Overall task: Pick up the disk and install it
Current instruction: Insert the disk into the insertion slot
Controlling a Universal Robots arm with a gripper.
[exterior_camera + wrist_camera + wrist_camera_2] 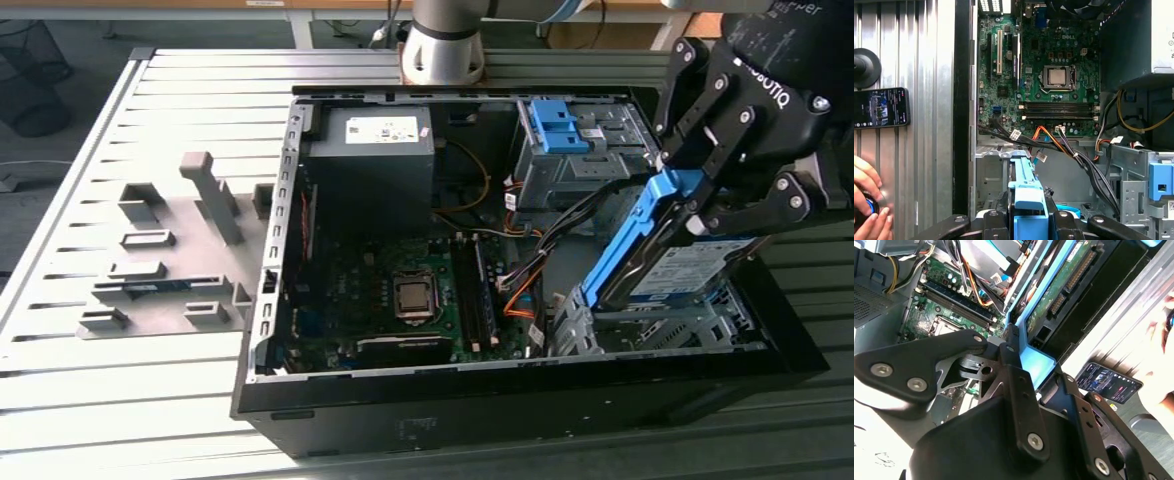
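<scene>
"What did the bench look like?"

"A slatted metal table (134, 400) carried the open computer case (534, 425), which lay on its side. Grey fixture blocks (160, 260) stood well apart from it on the exterior view's left."

"And the arm?"

"The gripper (694, 195) was clamped on the blue frame of the disk (687, 265). The disk hung tilted, its lower end at the mouth of the drive cage (641, 325) in the case's corner on the exterior view's right. Whether it sat in the rails, I couldn't tell."

"How would you have handled that step?"

"I'd judge the tilt needed squaring to the cage, so the frame would slide along the rails rather than wedge. A slow, straight push seemed right."

"Anything in the way?"

"The cables (514, 285) ran just beside the cage and could have snagged. A spare blue clip (554, 125) sat in the farther bay. Outside the case, in the first wrist view, a phone (881, 107) lay on the slats, with a person's hand (866, 200) near it."
</scene>
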